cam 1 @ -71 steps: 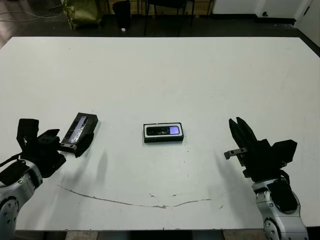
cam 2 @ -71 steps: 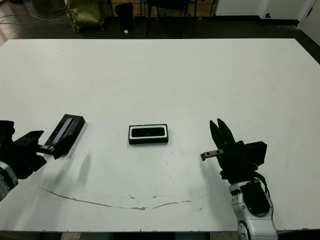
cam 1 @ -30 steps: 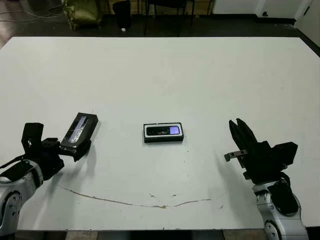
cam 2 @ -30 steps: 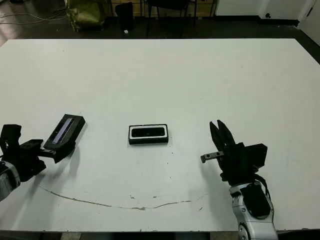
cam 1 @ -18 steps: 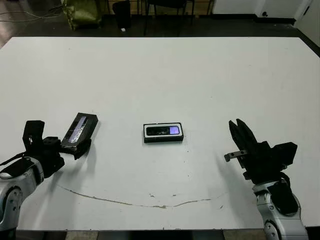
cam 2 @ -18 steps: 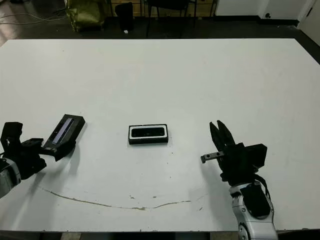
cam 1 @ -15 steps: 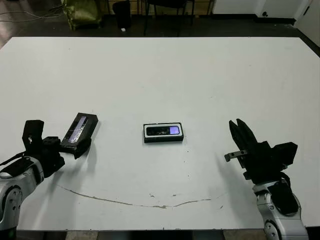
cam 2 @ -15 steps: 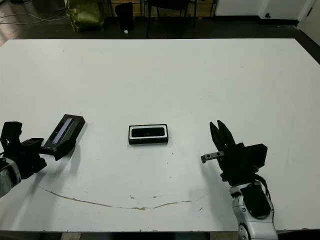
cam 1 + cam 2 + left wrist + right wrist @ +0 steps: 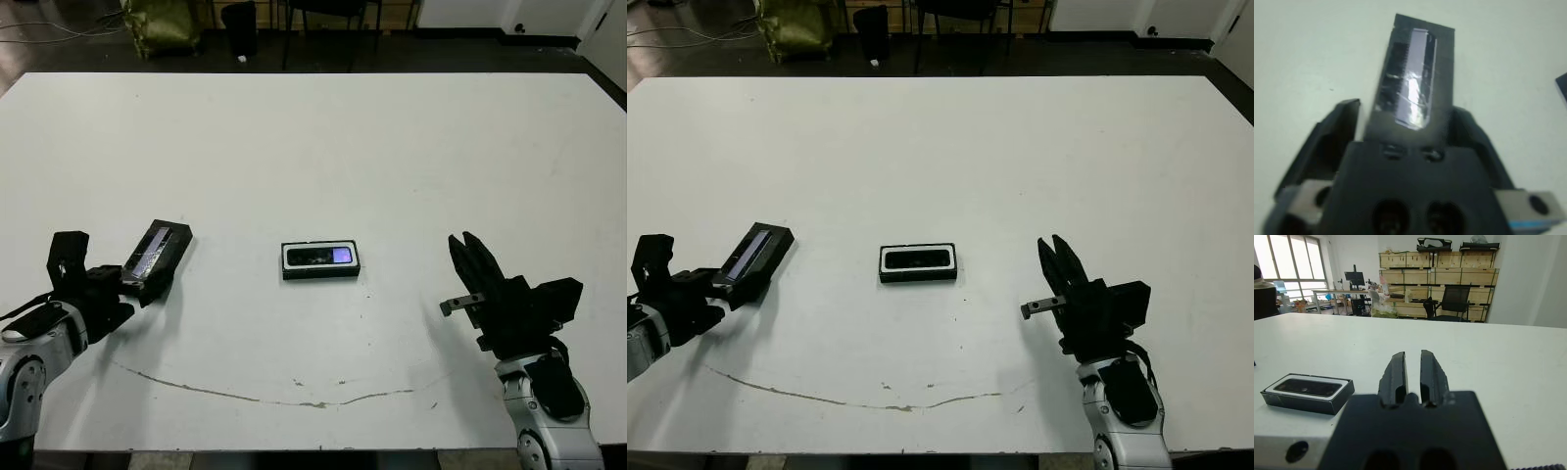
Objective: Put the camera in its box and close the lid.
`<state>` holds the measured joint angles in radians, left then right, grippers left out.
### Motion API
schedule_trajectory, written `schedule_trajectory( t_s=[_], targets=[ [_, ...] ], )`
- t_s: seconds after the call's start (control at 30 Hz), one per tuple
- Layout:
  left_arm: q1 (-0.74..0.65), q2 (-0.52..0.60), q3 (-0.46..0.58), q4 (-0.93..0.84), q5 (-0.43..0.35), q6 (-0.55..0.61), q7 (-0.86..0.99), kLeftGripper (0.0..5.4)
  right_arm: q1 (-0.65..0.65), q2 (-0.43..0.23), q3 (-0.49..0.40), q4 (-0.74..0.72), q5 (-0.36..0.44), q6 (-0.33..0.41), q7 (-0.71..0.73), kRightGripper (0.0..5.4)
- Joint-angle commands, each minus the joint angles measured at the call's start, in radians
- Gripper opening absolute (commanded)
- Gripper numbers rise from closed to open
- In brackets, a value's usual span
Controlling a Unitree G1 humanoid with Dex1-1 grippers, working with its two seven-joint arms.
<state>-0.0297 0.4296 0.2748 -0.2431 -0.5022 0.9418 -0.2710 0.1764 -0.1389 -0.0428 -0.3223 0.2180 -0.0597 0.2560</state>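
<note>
**A:** so where's the camera (image 9: 324,257) at right now?

**B:** sitting in the box (image 9: 320,261), flat, with the purple patch toward the box's right end. You can see the white lining around it. The box is open on top, near the middle of the table (image 9: 392,157), nothing touching it.

**A:** and the lid (image 9: 155,257)?

**B:** well to the left of the box, flat on the table surface, glossy side with the silvery strip facing up. Its far end points away from the robot and leans a bit toward the box. The near end is between the left gripper's open fingers.

**A:** so the left one's actually got hold of it?

**B:** not yet. In the left wrist view the lid (image 9: 1415,73) runs out from between the two black fingers (image 9: 1332,137), one on each side of its near end, still open around it. Bit blurry though.

**A:** what about the right gripper (image 9: 470,253)?

**B:** hanging over the table well to the right of the box, slightly nearer the robot, holding nothing. In the right wrist view its fingers (image 9: 1395,374) are nearly together, just a thin slit between them, so basically closed. They point toward the far side of the table, with the box (image 9: 1308,392) off to one side.

**A:** anything else on the table?

**B:** just a thin scuff line (image 9: 265,394) on the robot's side of the box.
</note>
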Motion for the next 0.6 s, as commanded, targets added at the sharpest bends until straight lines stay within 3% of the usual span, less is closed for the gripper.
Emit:
schedule_trajectory(
  t_s=[0.03,0.17,0.37,0.6],
  targets=[
    [0.024,-0.012,-0.004,0.03,-0.016,0.063,-0.005,2.57,0.009,0.0,-0.001,0.022,0.008,-0.008,0.012,0.0],
    [0.023,0.008,-0.015,0.015,-0.035,0.087,-0.027,2.26,0.017,0.003,0.005,0.002,-0.006,0.01,-0.005,0.0],
    [0.02,0.003,-0.006,-0.013,-0.043,0.111,-0.013,2.26,0.02,0.003,0.01,-0.014,-0.014,0.036,-0.022,0.0],
    [0.066,-0.007,-0.002,-0.139,-0.041,0.072,-0.004,2.26,0.02,0.005,0.012,-0.001,-0.005,0.013,-0.012,0.0]
  ],
)
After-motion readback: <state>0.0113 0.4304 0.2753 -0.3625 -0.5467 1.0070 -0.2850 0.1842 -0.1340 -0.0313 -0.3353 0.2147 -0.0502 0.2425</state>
